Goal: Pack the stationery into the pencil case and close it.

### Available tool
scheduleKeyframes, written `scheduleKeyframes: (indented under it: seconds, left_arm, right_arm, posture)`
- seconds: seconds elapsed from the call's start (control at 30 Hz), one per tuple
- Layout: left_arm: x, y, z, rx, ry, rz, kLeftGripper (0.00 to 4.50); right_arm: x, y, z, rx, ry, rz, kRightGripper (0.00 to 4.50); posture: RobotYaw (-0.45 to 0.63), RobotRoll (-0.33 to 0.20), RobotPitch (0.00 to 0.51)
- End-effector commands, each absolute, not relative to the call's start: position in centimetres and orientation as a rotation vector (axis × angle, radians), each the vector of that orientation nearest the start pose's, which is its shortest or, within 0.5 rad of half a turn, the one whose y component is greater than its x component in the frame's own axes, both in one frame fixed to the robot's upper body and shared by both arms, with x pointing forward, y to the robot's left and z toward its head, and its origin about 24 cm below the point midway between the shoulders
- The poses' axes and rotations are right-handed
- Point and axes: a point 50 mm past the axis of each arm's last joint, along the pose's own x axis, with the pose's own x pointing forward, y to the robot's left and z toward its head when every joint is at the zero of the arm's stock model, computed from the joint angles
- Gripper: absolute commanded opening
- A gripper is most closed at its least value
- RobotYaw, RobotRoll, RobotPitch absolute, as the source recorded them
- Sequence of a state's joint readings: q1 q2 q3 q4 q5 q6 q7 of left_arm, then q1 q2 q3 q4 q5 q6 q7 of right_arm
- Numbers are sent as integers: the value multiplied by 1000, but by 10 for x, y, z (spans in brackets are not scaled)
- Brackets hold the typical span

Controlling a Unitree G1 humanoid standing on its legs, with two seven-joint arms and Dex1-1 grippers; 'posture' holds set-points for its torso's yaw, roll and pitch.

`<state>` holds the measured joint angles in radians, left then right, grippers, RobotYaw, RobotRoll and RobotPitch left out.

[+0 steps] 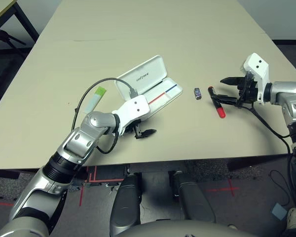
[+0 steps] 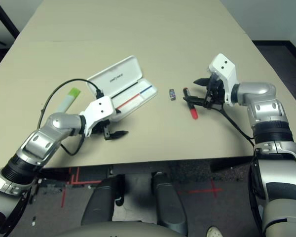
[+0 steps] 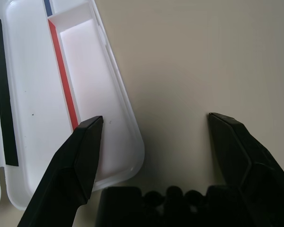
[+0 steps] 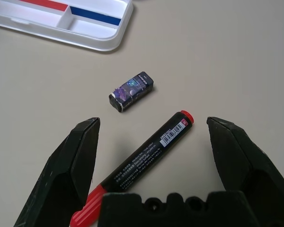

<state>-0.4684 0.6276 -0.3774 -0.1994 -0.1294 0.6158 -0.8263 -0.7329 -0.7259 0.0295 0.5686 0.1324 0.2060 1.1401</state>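
Observation:
The white pencil case (image 1: 139, 76) lies open mid-table, its lid propped up behind a tray with a red-and-blue stripe (image 1: 164, 96). A highlighter with a lime-green cap (image 1: 95, 98) rests left of it. Right of the tray sits a tiny dark block (image 1: 198, 93), then a red and black marker (image 1: 216, 102). My left gripper (image 1: 144, 132) stands open at the tray's near corner (image 3: 38, 118), holding nothing. My right gripper (image 4: 152, 122) is open and low, with the marker (image 4: 146, 156) lying on the table between its fingers and the block (image 4: 131, 91) just beyond.
The beige table (image 1: 153, 34) stretches far behind the case. A black cable (image 1: 89, 94) loops from my left wrist over the highlighter area. The table's front edge (image 1: 187, 160) runs close below my left gripper. Dark table legs (image 1: 5, 34) stand at the far left.

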Motion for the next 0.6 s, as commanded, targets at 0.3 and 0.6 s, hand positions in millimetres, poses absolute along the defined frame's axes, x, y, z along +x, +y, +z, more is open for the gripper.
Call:
scheduleKeyframes:
  seconds: [0.3,0.6]
  left_arm:
    - [287,131,111,611,430,-1047,2437]
    - [290,129,117,659,387,-1089,23]
  right_arm:
    - [340,-259,164,-438,261,830,4500]
    - [341,-260,162,-445,261,817,4500]
  posture:
    - [1,0,207]
    - [-14,0,205]
